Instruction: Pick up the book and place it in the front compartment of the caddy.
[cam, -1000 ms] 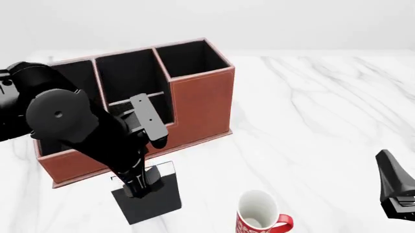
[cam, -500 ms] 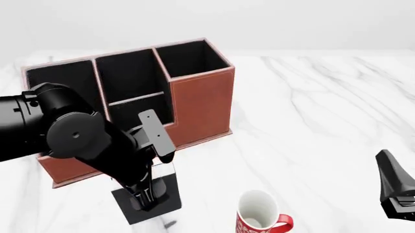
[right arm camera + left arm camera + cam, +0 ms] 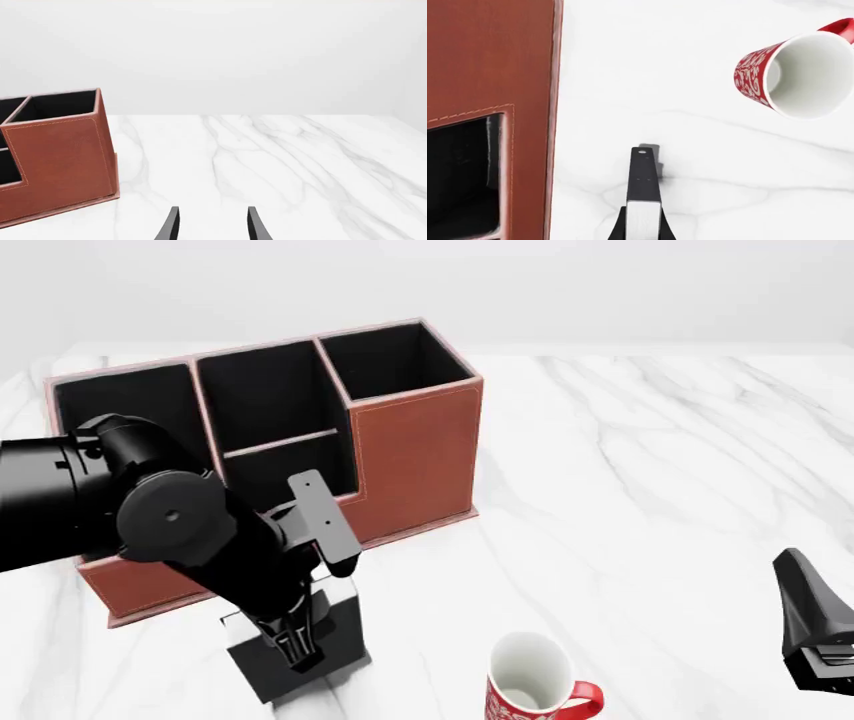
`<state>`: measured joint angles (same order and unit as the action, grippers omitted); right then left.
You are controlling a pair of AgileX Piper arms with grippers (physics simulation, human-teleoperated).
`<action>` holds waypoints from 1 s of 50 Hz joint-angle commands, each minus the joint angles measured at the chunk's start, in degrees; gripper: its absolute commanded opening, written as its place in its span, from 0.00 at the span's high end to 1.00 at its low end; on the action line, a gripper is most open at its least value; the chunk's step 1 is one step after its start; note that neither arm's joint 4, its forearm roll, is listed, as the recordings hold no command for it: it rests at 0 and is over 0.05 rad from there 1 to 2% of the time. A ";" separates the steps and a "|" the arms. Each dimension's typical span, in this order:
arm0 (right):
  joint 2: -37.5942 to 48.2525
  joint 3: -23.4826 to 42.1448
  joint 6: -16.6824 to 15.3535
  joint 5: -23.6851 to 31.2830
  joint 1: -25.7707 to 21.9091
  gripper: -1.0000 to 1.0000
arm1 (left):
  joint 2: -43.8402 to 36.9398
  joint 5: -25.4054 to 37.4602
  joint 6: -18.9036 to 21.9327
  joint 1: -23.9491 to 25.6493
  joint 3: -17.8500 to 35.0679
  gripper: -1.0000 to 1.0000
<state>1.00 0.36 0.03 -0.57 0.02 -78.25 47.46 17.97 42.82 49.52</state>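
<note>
The black book (image 3: pixel 340 640) hangs upright from my left gripper (image 3: pixel 296 640), which is shut on its top edge just in front of the caddy's (image 3: pixel 414 450) low front wall. In the left wrist view the book (image 3: pixel 642 180) shows edge-on, its white page strip nearest the camera between the fingers, with its shadow on the marble below. The reddish-brown caddy (image 3: pixel 494 55) lies beside it, one black-lined cell open. The caddy (image 3: pixel 60 160) also shows in the right wrist view. My right gripper (image 3: pixel 814 640) is open and empty at the near right (image 3: pixel 212 227).
A red-and-white mug (image 3: pixel 534 685) stands upright near the front edge, right of the book; it also shows in the left wrist view (image 3: pixel 794 75). White marble table (image 3: pixel 667 460) stretches to the right of the caddy.
My left arm has swung down and nearer over the book and its gripper has closed on the book's top. The book has shifted slightly. The right arm has not moved.
</note>
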 commanded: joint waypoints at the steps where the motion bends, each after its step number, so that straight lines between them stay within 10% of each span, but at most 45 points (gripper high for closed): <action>1: -0.03 -0.03 0.01 0.00 -0.02 0.00 | 0.34 4.49 4.68 -2.46 3.51 1.00; 26: -0.04 -0.03 0.01 0.00 0.00 0.00 | 0.04 22.06 15.99 -10.30 22.38 1.00; 50: -0.04 -0.03 -0.02 0.00 -0.01 0.00 | -1.16 22.44 25.10 -17.59 28.02 1.00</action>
<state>1.00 0.36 0.03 -0.57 0.02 -79.00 69.37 38.98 27.67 74.48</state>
